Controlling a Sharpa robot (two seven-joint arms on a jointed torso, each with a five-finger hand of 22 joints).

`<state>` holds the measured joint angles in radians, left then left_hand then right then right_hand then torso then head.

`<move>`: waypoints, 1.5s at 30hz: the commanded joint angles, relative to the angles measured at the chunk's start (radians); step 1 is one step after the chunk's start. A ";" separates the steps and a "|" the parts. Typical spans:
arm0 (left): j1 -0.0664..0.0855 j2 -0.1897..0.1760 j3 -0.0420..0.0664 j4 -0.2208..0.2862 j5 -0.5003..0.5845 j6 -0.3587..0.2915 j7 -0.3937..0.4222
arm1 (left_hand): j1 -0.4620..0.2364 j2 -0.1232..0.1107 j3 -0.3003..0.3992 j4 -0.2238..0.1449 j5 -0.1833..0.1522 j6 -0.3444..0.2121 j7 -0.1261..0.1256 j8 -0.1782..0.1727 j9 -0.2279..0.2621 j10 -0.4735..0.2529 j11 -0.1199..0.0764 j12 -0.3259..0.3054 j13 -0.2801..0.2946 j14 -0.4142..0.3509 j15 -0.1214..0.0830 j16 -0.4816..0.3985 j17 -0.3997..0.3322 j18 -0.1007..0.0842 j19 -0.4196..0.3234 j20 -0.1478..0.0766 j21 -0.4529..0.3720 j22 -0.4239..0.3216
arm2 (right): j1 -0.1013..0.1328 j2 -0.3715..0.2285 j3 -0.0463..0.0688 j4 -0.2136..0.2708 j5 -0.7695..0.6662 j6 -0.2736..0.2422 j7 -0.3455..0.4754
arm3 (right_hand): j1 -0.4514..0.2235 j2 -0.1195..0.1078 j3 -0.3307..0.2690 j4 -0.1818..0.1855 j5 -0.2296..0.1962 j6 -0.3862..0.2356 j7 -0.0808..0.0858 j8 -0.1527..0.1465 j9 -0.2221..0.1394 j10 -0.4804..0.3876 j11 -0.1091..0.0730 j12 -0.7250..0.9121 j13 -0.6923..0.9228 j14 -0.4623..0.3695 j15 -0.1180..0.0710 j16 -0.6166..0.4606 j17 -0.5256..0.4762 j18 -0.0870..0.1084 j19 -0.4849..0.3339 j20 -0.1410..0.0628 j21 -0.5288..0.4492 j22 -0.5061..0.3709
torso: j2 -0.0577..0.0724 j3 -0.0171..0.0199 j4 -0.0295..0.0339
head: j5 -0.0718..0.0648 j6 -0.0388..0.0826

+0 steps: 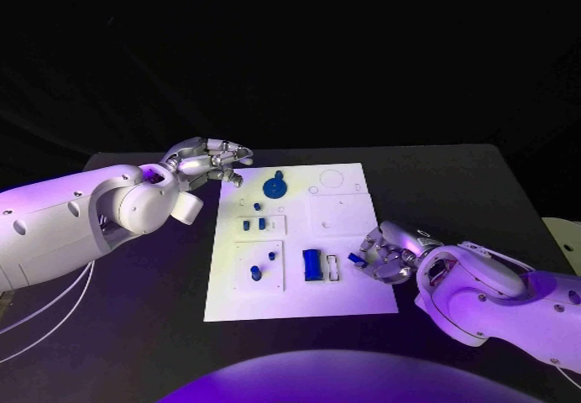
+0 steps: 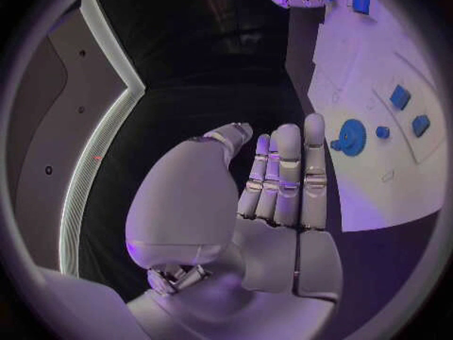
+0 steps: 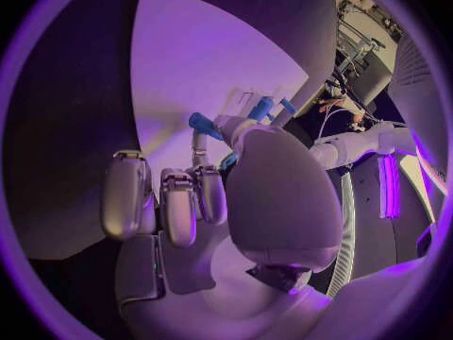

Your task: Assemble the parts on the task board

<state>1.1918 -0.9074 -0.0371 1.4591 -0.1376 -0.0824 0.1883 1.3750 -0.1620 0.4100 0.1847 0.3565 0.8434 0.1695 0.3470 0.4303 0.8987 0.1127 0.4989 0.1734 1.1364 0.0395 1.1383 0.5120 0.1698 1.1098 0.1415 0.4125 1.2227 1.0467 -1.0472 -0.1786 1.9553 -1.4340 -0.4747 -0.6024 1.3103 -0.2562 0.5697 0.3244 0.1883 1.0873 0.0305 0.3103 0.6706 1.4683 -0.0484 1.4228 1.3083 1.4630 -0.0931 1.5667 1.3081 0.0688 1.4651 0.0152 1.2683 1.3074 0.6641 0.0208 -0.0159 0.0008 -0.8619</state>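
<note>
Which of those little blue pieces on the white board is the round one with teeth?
The blue gear, at the far end of the task board near the left hand. The other blue pieces are small pegs or blocks.

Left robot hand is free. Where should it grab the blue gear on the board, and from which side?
Pinch the blue gear by its toothed rim, coming straight down from above. It lies flat on the task board, so only rim and top face are exposed. The left robot hand hovers beside that corner, holding nothing.

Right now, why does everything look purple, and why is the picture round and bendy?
Head view: purple light falls on both arms and the task board, with darkness behind. Left wrist view: a fisheye circle, so the board's straight edges curve beside the left hand. Right wrist view: purple washes the right hand.
</note>
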 commanded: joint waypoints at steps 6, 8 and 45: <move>0.000 0.000 0.001 0.005 -0.005 0.020 0.009 | 0.001 0.002 0.000 -0.002 0.007 -0.007 -0.001 0.004 0.001 -0.007 0.002 0.003 0.000 -0.009 0.000 0.007 -0.001 0.009 0.002 0.001 -0.004 0.002 | 0.003 0.028 0.000 0.009 0.132 -0.037 0.036 | -0.038 -0.005 0.083 -0.064 -0.006 -0.009 0.000 0.034 0.053 0.027 0.008 0.009 0.146 0.108 -0.004 0.004 0.263 -0.014 0.033 -0.003 0.006 0.191 | 0.001 0.0005 0.0016 | -0.002 0.001; 0.000 0.000 0.001 0.005 -0.006 0.020 0.009 | 0.001 0.002 0.000 -0.002 0.007 -0.007 -0.001 0.004 0.001 -0.007 0.002 0.003 0.000 -0.009 0.000 0.007 -0.001 0.009 0.002 0.001 -0.004 0.002 | 0.002 0.039 0.000 0.004 0.146 -0.025 0.034 | -0.053 -0.008 0.084 -0.063 -0.012 -0.010 0.000 0.035 0.054 0.028 0.009 0.011 0.148 0.108 -0.004 0.004 0.263 -0.014 0.034 -0.002 0.006 0.191 | 0.001 0.0005 0.0015 | -0.002 0.001; 0.000 0.002 0.001 0.014 -0.005 0.021 -0.001 | -0.002 -0.002 -0.001 -0.001 0.012 -0.008 -0.001 0.007 0.001 -0.011 0.003 0.003 -0.001 -0.011 0.001 0.008 -0.001 0.009 0.003 0.001 -0.005 0.003 | -0.012 0.123 0.000 -0.059 0.166 0.013 -0.023 | -0.228 -0.010 0.034 -0.035 -0.081 0.009 0.001 0.032 0.057 0.040 0.010 0.034 0.168 0.108 -0.003 0.004 0.263 -0.017 0.039 -0.002 0.023 0.195 | 0.001 0.0013 0.0003 | 0.002 -0.004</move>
<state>1.1918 -0.9073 -0.0371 1.4707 -0.1416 -0.0725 0.1844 1.3750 -0.1620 0.4100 0.1847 0.3636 0.8435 0.1694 0.3469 0.4301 0.8952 0.1163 0.4988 0.1734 1.1328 0.0432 1.1423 0.5121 0.1698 1.1097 0.1414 0.4126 1.2237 1.0363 -0.9250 -0.1779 1.8967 -1.2642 -0.4780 -0.6171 1.0879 -0.2651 0.6083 0.2898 0.1097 1.0957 0.0225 0.3480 0.7288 1.4648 -0.0446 1.4500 1.3077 1.4630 -0.0931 1.5667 1.3077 0.0688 1.4645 0.0159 1.2897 1.3079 0.6646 0.0225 -0.0154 0.0022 -0.8654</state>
